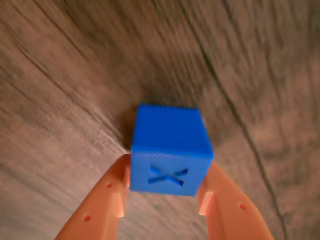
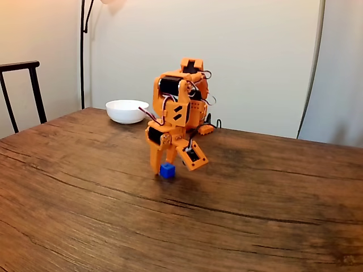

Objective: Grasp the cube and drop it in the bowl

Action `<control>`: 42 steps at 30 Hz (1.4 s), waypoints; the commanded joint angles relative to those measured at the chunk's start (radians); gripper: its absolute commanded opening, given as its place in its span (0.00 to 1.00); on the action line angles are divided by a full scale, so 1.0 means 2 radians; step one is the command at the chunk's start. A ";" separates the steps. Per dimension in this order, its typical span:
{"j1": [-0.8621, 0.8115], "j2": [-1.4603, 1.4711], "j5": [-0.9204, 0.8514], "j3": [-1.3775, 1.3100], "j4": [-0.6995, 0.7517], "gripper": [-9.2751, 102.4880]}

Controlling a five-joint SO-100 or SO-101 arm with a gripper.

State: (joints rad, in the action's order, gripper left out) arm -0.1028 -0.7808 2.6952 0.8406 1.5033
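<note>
The orange fingers [image 1: 165, 200] are closing narrowly on either side of the blue cube [image 1: 170, 150], which is sitting low on the wooden table [image 2: 85, 215], apparently securing it for carrying to the white bowl [image 2: 127, 111] well behind.

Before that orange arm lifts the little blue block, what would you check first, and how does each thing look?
1. Cube sits between the gripper fingers: ok, one orange finger on each side.
2. Fingers actually pressing on the cube: looks ok, they touch both sides in the wrist view.
3. Cube resting on the wooden table, not lifted: ok in the fixed view.
4. White bowl upright and open: ok, at the table's far edge.
5. Path to the bowl free of obstacles: ok, bare wood between.
</note>
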 commanded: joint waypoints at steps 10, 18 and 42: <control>-0.007 -0.005 -0.021 -0.079 0.056 0.25; 0.005 0.007 -0.039 -0.085 0.047 0.41; 0.014 0.044 -0.065 -0.080 0.018 0.21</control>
State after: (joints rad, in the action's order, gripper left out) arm -0.0644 -0.6888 2.5786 0.6949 1.5463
